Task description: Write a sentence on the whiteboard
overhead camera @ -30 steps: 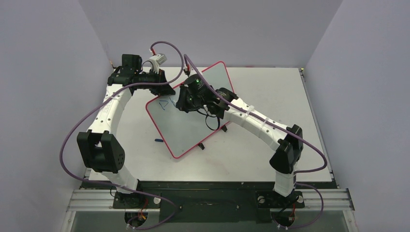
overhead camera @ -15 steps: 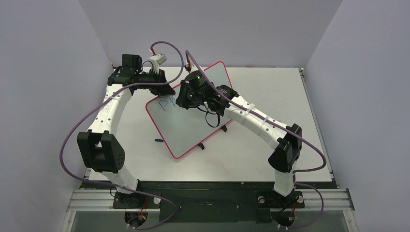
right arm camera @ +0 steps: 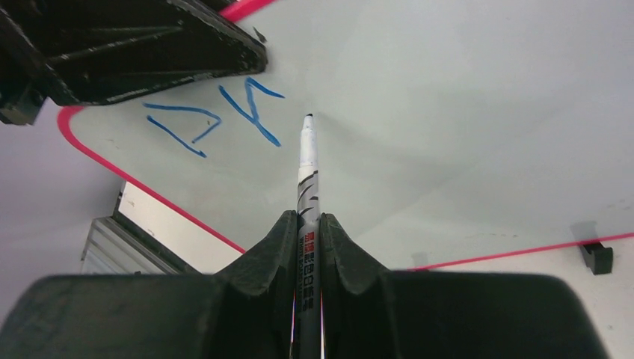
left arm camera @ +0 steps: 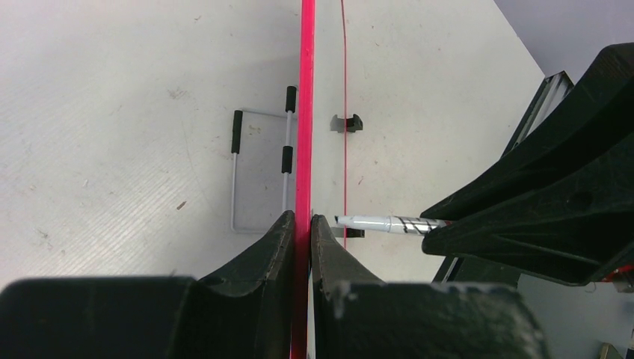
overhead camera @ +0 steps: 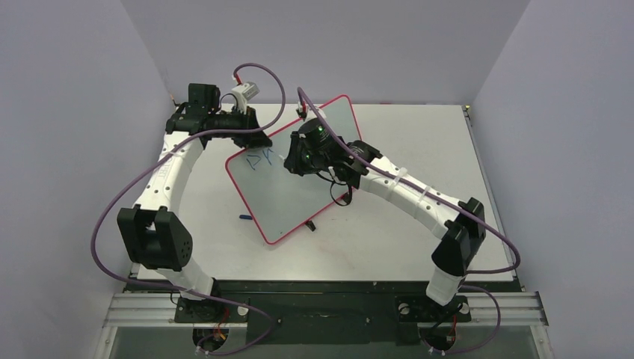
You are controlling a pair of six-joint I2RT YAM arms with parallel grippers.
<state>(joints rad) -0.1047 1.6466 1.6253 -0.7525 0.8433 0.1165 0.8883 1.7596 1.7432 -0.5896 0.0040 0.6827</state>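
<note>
Two letters point(right arm camera: 250, 114) — blue — on whiteboard point(right arm camera: 448, 112).

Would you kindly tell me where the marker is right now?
In the right wrist view, the marker is clamped in the right hand, its tip at the whiteboard just right of the blue letters.

there is 1 whiteboard point(overhead camera: 288, 202) on 1 desk point(overhead camera: 419, 142). there are 2 arms, 1 left arm point(overhead camera: 168, 179) and 1 right arm point(overhead camera: 404, 191), and 2 hands, 1 left hand point(left arm camera: 301, 224) and 1 right hand point(right arm camera: 306, 224). there is 1 marker point(right arm camera: 307, 161). the sentence point(right arm camera: 217, 120) counts 2 blue letters. the board's edge carries 2 black clips point(left arm camera: 346, 123). there is 1 wire stand point(left arm camera: 258, 172) and 1 small blue piece point(overhead camera: 244, 217).
</note>
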